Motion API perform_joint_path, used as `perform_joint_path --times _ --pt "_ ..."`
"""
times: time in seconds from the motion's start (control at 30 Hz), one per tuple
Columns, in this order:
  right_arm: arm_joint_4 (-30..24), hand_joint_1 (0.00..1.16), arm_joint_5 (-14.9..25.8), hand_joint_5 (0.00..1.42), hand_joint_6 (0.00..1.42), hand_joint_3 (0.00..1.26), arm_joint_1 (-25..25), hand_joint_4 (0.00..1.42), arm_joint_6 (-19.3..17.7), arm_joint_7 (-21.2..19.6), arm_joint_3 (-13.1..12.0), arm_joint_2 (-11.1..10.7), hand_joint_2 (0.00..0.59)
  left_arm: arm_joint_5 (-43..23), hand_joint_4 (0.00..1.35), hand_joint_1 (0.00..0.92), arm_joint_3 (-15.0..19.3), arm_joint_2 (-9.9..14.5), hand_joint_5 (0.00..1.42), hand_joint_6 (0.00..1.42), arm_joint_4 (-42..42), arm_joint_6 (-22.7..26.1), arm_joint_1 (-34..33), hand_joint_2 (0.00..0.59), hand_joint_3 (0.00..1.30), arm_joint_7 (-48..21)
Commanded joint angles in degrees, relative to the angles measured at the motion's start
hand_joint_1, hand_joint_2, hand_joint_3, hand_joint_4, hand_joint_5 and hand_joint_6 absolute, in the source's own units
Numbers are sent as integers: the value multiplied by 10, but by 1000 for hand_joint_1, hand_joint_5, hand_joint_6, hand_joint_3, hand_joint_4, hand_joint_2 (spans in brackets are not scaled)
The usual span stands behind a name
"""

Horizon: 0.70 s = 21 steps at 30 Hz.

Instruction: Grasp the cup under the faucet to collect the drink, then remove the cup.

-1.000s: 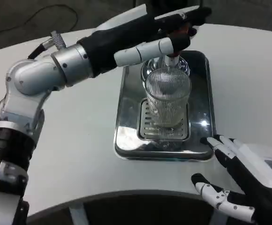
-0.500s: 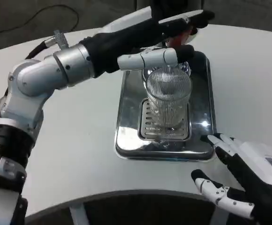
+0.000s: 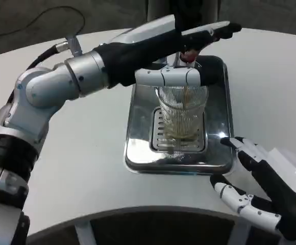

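White tabletop (image 3: 81, 148) curves across my head view, with dark floor beyond its far edge and a black cable (image 3: 46, 15) trailing over that floor at the upper left. From the left my silver left forearm (image 3: 61, 84) reaches across toward the centre, and my left hand (image 3: 158, 43) hangs over the top of the dispenser area; its long fingers lie stretched out and close together toward the right, up by the red-tipped faucet (image 3: 189, 55), while one white finger (image 3: 171, 76) lies crosswise just above the rim of the cup. I cannot tell whether that hand presses on the tap or merely lies against it. Below it, at the centre, I see the ribbed clear glass cup (image 3: 182, 115) standing upright on the slotted drain grate (image 3: 161, 135) of a shiny steel drip tray (image 3: 138, 153), directly under the faucet. A thin amber stream runs down inside the cup, and a shallow layer of pale amber drink sits at its bottom. Neither hand grips the cup. At the lower right my right hand (image 3: 260, 189) hovers above the table near the table's front edge, just beside the tray's near right corner, its fingers spread apart with nothing in them
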Motion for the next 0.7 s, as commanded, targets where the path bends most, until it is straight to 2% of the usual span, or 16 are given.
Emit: perform_joint_path --times 0.03,0.13,0.17,0.23,0.3,0.37,0.4,0.5,0.7 --pt "-11 153 33 0 0 64 1 0 17 -17 -13 8 422 40 0 0 -23 7 41 28 21 14 21 116 57 -14" --pt "-10 206 90 0 0 55 4 0 23 -41 -35 21 403 39 0 0 -22 8 38 27 20 14 23 116 57 -13" --pt "-9 271 112 0 0 36 5 0 21 -51 -42 23 370 38 0 0 -22 9 38 27 19 14 23 116 57 -13" --pt "-3 340 156 31 0 5 7 0 12 -74 -57 26 343 37 0 0 -20 10 37 27 19 14 25 116 55 -12" --pt "6 444 195 83 64 0 8 0 4 -95 -67 28 311 35 0 0 -18 11 36 27 17 14 26 116 52 -10" --pt "24 478 232 92 79 0 7 0 -10 -117 -75 27 301 34 0 0 -16 13 36 27 15 14 27 117 50 -9" --pt "33 528 249 96 85 0 6 0 -17 -128 -78 23 274 33 0 0 -14 14 35 27 14 14 28 118 51 -8" --pt "62 613 287 87 81 0 -3 0 -33 -152 -76 12 251 32 0 0 -12 15 35 26 10 14 29 119 54 -7" --pt "130 697 325 62 35 0 -39 0 -59 -178 -57 -11 231 30 0 0 -9 18 35 26 5 15 29 124 56 -5"
